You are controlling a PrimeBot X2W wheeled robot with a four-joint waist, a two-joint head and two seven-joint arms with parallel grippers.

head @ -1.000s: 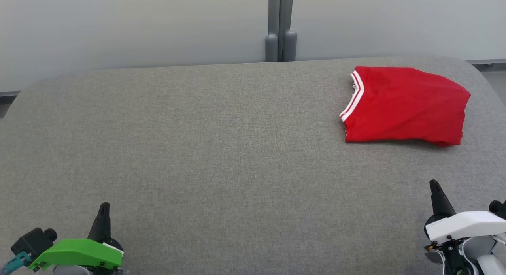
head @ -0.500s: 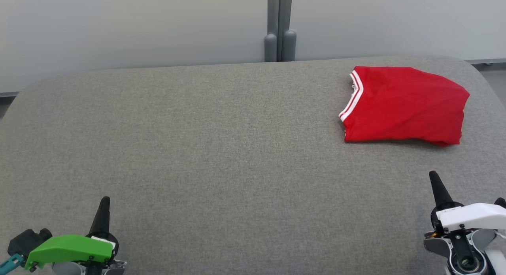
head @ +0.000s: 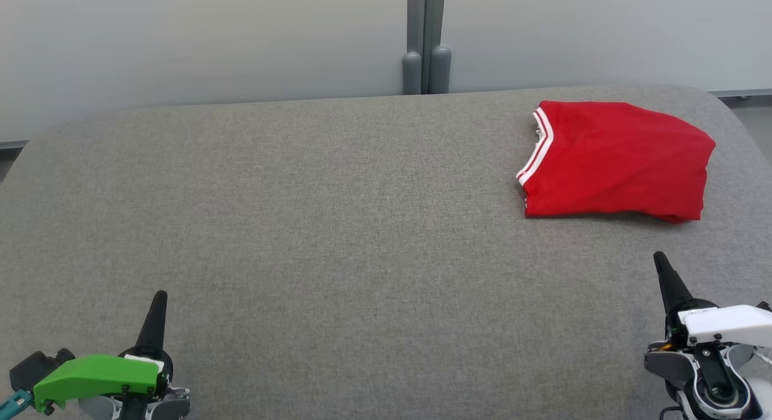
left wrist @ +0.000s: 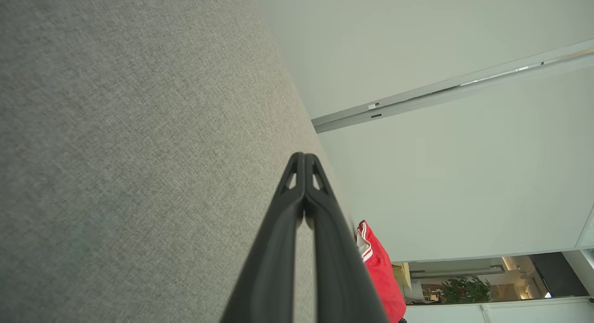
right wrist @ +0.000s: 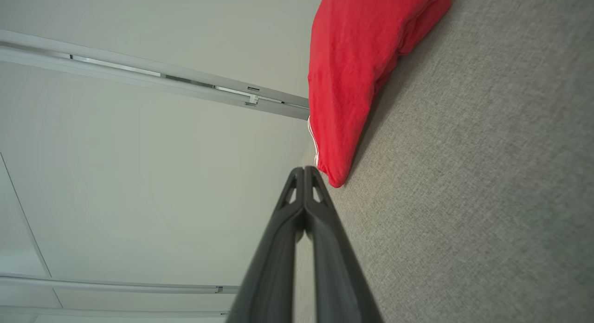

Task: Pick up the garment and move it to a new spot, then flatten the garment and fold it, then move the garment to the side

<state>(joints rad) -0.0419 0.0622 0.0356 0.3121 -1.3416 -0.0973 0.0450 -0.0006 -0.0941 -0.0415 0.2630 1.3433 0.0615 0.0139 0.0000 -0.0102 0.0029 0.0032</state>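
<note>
A wide desk [head: 338,227] covered in grey cloth, its far corners rounded, spans the head view. Behind it stand pale wall panels [head: 211,40]. The garment [head: 615,160], red with white-striped collar trim, lies folded at the desk's far right, close to the far edge, collar toward the middle. A grey post [head: 427,46] joins the panels behind the desk's middle. The left gripper [head: 160,299] sits at the near left, well apart from the garment, jaws pressed together on nothing. The right gripper [head: 659,260] sits at the near right, near the garment's front edge with bare cloth between them, jaws likewise closed and empty.
</note>
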